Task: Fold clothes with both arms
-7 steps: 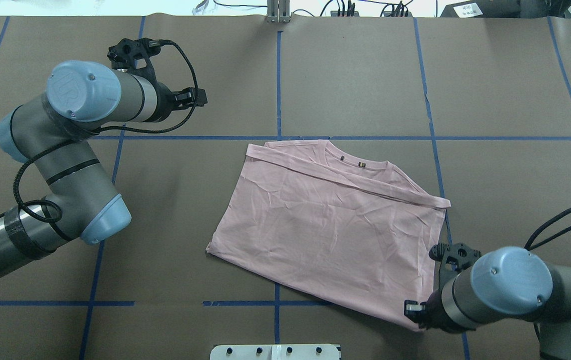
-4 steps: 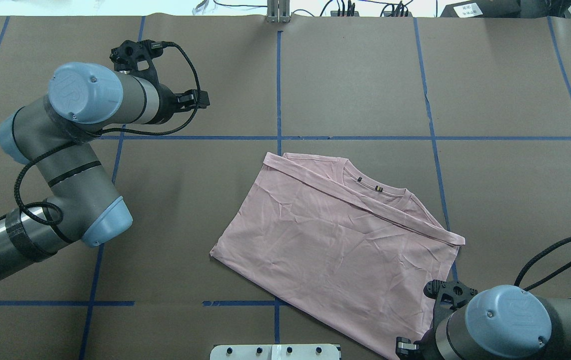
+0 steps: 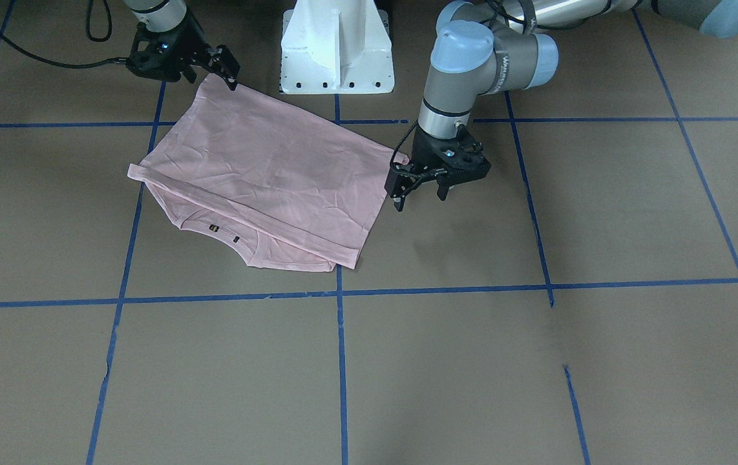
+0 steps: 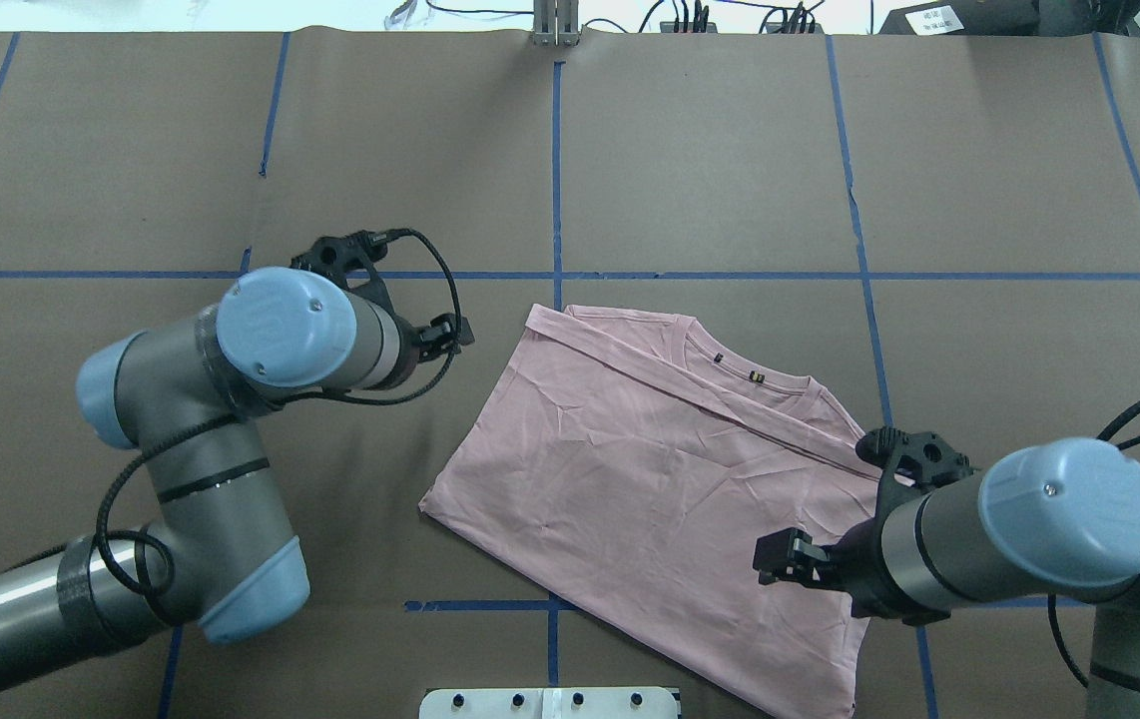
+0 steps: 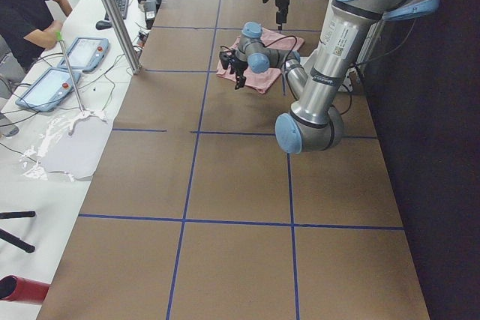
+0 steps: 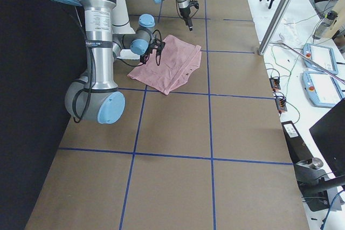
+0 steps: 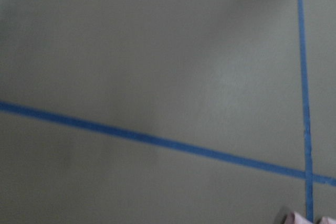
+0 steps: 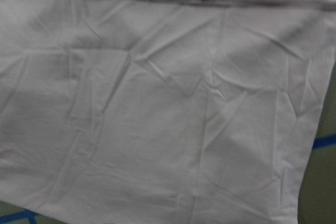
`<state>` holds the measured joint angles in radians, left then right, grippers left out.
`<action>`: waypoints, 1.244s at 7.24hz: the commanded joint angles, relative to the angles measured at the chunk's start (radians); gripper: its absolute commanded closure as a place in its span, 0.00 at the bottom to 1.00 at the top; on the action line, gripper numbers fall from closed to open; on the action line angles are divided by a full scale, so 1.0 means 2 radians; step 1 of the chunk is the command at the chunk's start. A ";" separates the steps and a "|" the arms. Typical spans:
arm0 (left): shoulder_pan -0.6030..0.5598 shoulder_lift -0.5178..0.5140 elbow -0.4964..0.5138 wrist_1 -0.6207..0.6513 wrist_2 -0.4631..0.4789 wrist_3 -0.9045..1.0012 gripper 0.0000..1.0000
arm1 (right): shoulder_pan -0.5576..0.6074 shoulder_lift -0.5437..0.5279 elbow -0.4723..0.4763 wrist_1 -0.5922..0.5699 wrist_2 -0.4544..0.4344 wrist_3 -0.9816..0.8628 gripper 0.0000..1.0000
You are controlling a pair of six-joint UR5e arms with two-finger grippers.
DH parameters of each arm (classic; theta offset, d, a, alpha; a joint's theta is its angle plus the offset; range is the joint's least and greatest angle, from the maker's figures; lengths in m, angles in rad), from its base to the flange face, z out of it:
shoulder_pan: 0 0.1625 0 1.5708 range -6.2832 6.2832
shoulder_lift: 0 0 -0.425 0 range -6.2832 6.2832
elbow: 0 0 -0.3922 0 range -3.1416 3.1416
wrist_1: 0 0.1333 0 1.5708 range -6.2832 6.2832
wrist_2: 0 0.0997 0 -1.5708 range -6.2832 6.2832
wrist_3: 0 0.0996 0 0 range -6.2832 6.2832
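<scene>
Lining up the next fold | left gripper [image 3: 421,192] held wide open just beside the T-shirt [image 4: 650,479] | right gripper [image 4: 785,561] over its near corner, open | T-shirt laid askew by the robot-side edge of the table [image 4: 730,150] | side edge probably best pinched low, lifted evenly

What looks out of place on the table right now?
The T-shirt lies askew, turned diagonally to the blue tape grid, with one corner close to the white pedestal. It is creased, but nothing looks torn or spilled.
</scene>
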<state>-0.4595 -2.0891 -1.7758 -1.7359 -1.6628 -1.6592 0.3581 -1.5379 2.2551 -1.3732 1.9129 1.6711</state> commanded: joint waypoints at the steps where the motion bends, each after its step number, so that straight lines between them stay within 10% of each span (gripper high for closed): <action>1: 0.062 -0.002 -0.010 0.054 0.018 -0.077 0.00 | 0.069 0.019 -0.005 0.002 -0.001 -0.080 0.00; 6: 0.091 0.001 -0.011 0.056 0.018 -0.107 0.01 | 0.075 0.023 -0.011 0.004 -0.019 -0.082 0.00; 9: 0.092 0.003 -0.010 0.057 0.020 -0.111 0.35 | 0.074 0.023 -0.013 0.005 -0.020 -0.082 0.00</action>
<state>-0.2770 -2.0845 -1.7964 -1.6226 -1.6253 -1.8770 0.5065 -1.4916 2.2301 -1.3642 1.8739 1.5063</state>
